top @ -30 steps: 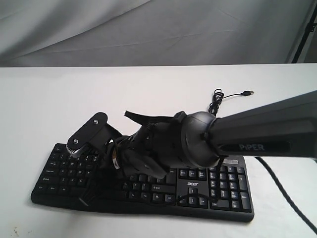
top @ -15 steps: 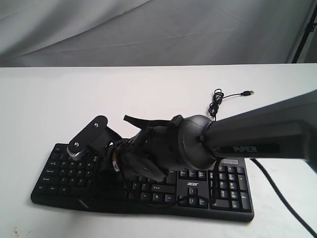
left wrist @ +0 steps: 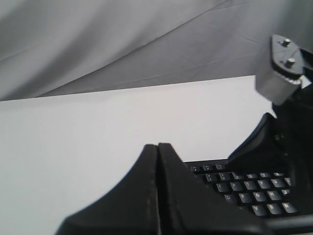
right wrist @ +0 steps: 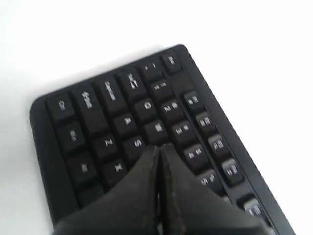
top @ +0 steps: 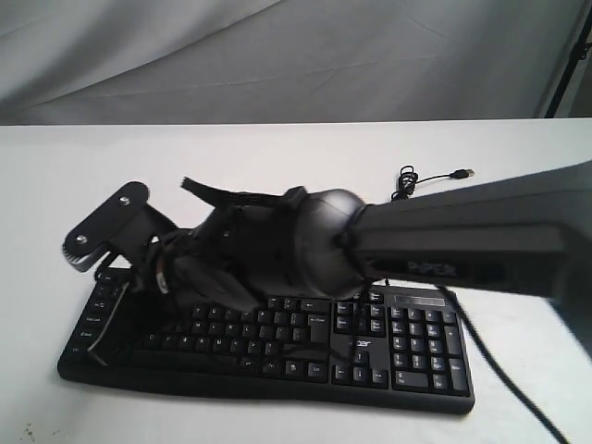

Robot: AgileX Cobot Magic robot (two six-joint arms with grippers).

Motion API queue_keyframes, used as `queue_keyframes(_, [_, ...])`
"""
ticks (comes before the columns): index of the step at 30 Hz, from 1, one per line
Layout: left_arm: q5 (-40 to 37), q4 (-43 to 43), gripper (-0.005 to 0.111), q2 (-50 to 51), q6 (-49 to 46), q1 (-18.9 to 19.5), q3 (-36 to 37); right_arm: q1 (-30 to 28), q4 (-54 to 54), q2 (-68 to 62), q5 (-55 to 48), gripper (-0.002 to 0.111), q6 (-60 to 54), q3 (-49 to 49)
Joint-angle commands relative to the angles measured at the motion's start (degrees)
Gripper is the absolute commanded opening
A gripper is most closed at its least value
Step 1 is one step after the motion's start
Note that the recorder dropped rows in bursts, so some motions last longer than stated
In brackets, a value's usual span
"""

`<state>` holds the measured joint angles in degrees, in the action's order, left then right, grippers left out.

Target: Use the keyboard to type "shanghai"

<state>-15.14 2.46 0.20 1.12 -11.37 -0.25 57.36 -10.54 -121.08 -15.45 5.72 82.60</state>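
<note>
The black Acer keyboard (top: 388,347) lies along the front of the white table. My right arm reaches across it from the right, and the right gripper (top: 100,338) hangs over its left end. In the right wrist view only the keyboard's left end shows. There the right gripper (right wrist: 160,147) is shut on nothing, its tip beside the S key (right wrist: 138,143) and covering the keys past it. In the left wrist view the left gripper (left wrist: 158,145) is shut and empty, hovering off the keyboard (left wrist: 244,188). No left arm shows in the exterior view.
The keyboard's thin USB cable (top: 405,190) lies coiled behind it, with its plug (top: 467,173) loose on the table (top: 277,153). A thicker black cable (top: 504,375) runs off the front right. A grey cloth (top: 277,55) hangs at the back. The right wrist's camera bracket (left wrist: 281,68) shows in the left wrist view.
The right arm has swung left and lifted a little, taking its gripper from the keyboard's left-middle keys to its far left end. More of the middle keys now show.
</note>
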Motion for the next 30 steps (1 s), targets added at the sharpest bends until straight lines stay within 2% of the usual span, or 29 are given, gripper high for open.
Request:
queue_keyframes(1, [0.3,0.0,0.0,-0.2,0.2,-0.2,0.2,1.2,-0.1,-5.8,-4.3,0.0,-1.5,8.6])
queue_keyframes(8, [0.3,0.0,0.0,-0.2,0.2,-0.2,0.2,1.4,1.4,-11.3,-9.1,0.0,-2.9,17.2])
queue_keyframes(30, [0.3,0.0,0.0,-0.2,0.2,-0.2,0.2,2.7,2.6,-12.5,-7.8,0.0,-3.2,17.3])
